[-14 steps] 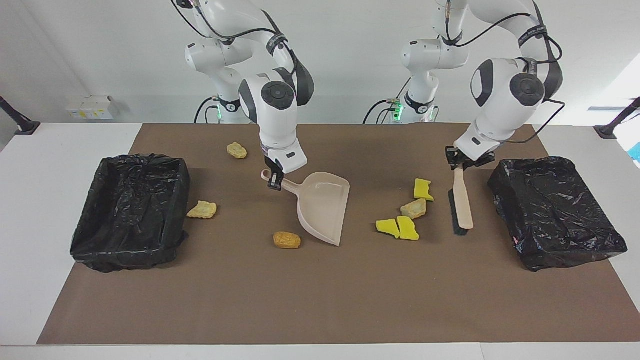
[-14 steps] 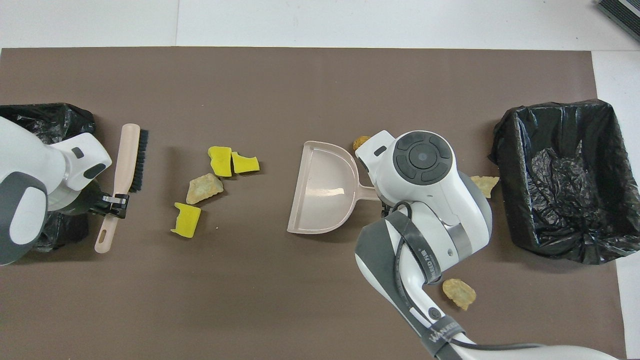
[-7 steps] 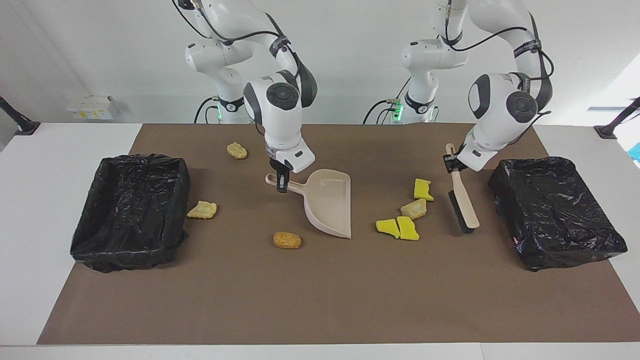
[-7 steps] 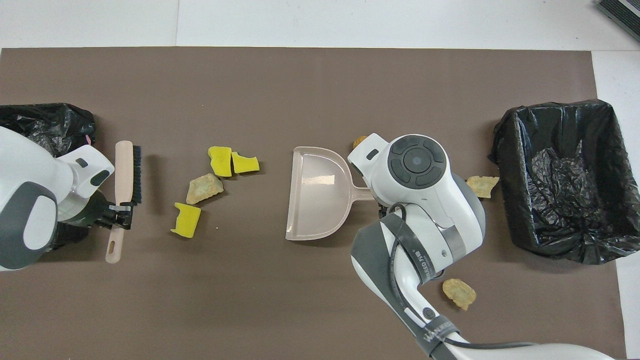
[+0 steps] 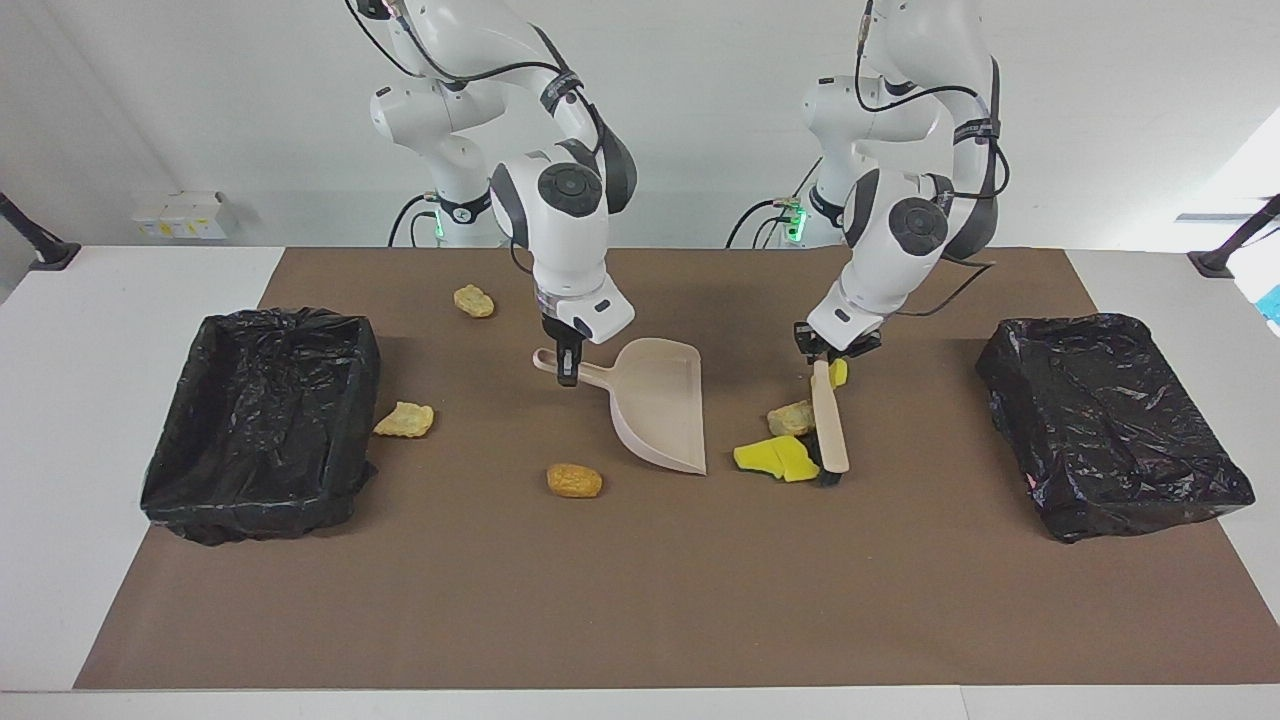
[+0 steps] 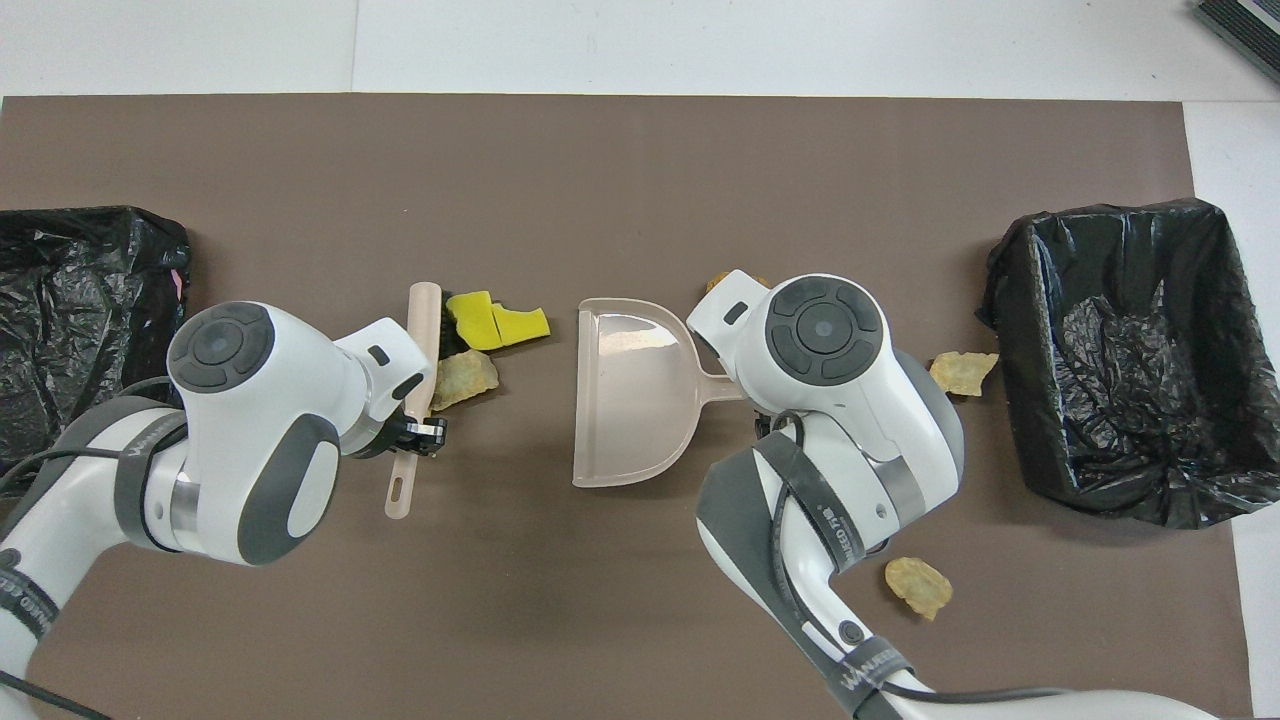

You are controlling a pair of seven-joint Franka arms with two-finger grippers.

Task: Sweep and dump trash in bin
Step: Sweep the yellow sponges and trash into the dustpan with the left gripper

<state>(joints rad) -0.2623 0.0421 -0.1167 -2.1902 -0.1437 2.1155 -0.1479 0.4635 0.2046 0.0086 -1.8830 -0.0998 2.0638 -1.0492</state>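
Observation:
My left gripper [image 5: 822,358] [image 6: 420,436] is shut on the handle of a beige brush [image 5: 830,425] [image 6: 421,330] whose bristles press against the trash: yellow sponge pieces [image 5: 772,458] [image 6: 495,322] and a tan lump [image 5: 790,417] [image 6: 466,374]. Another yellow piece [image 5: 839,372] shows just past the brush handle. My right gripper [image 5: 567,370] is shut on the handle of the beige dustpan [image 5: 660,405] [image 6: 630,395], whose open mouth faces the brush. Orange-brown nuggets lie apart: one [image 5: 574,481] beside the dustpan, one [image 5: 405,419] [image 6: 960,371] by a bin, one [image 5: 474,300] [image 6: 918,587] near the right arm's base.
Two black-lined bins stand on the brown mat, one [image 5: 250,500] [image 6: 1030,400] at the right arm's end and one [image 5: 1130,515] [image 6: 60,250] at the left arm's end. The white table edge surrounds the mat.
My left arm has swept the brush toward the dustpan, pushing the yellow pieces and tan lump along. The dustpan has turned slightly and settled with its mouth toward the brush.

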